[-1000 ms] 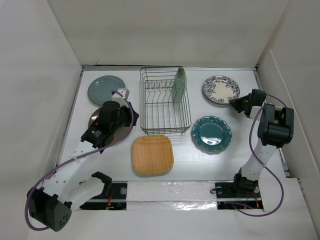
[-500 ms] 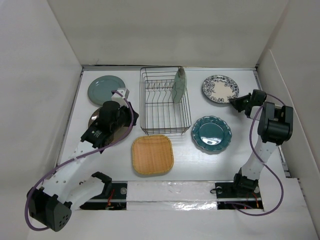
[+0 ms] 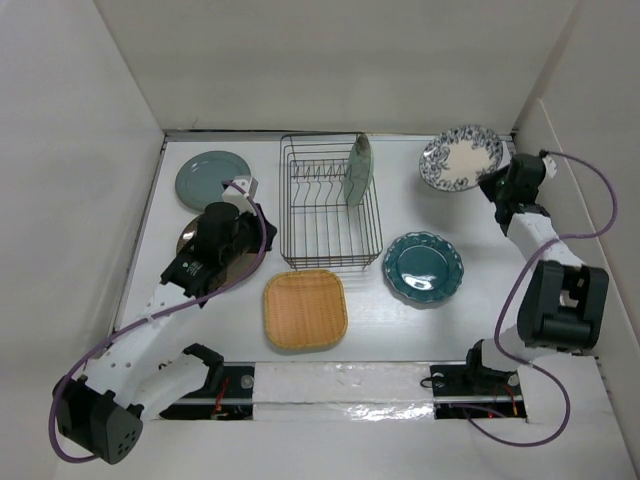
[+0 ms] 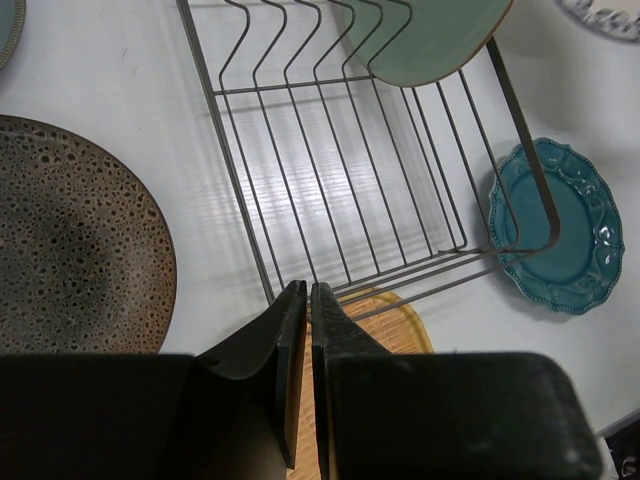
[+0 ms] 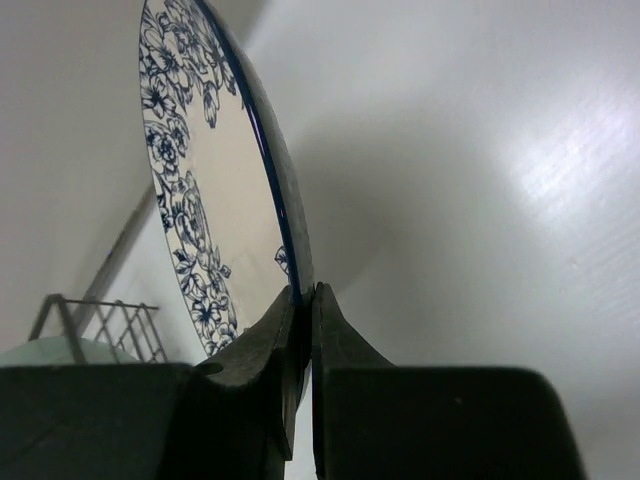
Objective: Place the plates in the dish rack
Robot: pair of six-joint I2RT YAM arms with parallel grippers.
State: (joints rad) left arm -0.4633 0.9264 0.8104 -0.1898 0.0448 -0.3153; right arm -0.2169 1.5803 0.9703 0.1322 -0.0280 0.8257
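Observation:
My right gripper (image 3: 492, 178) is shut on the rim of the white plate with the blue floral rim (image 3: 461, 157) and holds it tilted above the table's far right; it also shows in the right wrist view (image 5: 215, 190). The black wire dish rack (image 3: 328, 203) holds the pale mint plate (image 3: 358, 170) upright at its right side. The grey-teal plate (image 3: 211, 179), brown plate (image 3: 188, 235), dark teal scalloped plate (image 3: 423, 267) and orange-tan square plate (image 3: 305, 308) lie flat on the table. My left gripper (image 4: 305, 295) is shut and empty above the brown plate's right edge.
White walls enclose the table on the left, back and right. The floral plate hangs close to the back right corner. The rack's near rail (image 4: 430, 280) lies just ahead of my left fingers.
My right gripper has lifted the floral plate off the table and swung it up and back toward the far right corner. The left arm has barely moved.

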